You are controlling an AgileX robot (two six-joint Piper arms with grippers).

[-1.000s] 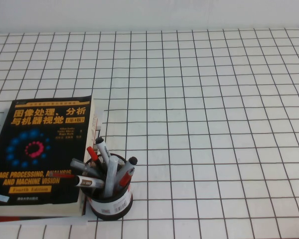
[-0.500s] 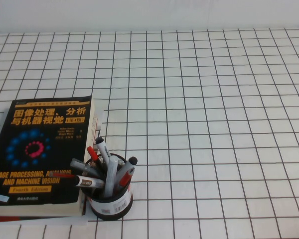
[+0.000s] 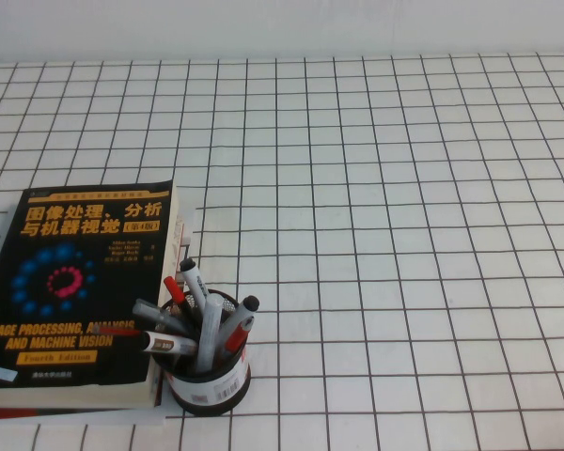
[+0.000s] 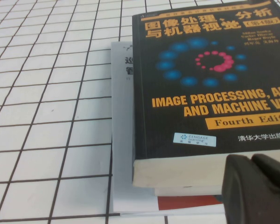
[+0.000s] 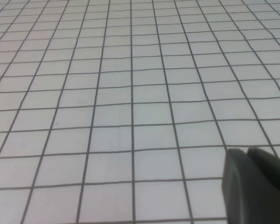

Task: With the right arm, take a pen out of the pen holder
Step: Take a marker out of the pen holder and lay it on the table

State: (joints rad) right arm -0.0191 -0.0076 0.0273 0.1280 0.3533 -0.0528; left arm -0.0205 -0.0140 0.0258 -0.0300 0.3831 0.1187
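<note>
A black mesh pen holder (image 3: 208, 385) stands near the table's front edge, left of centre, against the book's right side. Several grey markers (image 3: 210, 334) with black or red caps lean out of it. Neither arm shows in the high view. My right gripper (image 5: 248, 156) hangs shut over bare grid cloth, with nothing between its fingers and no pen in its view. My left gripper (image 4: 248, 161) is shut too, hovering just off the near edge of the black book (image 4: 210, 84).
The black textbook (image 3: 75, 291) lies at the front left on top of thinner white booklets (image 4: 123, 140). A white cloth with a black grid (image 3: 404, 235) covers the whole table up to the pale back wall.
</note>
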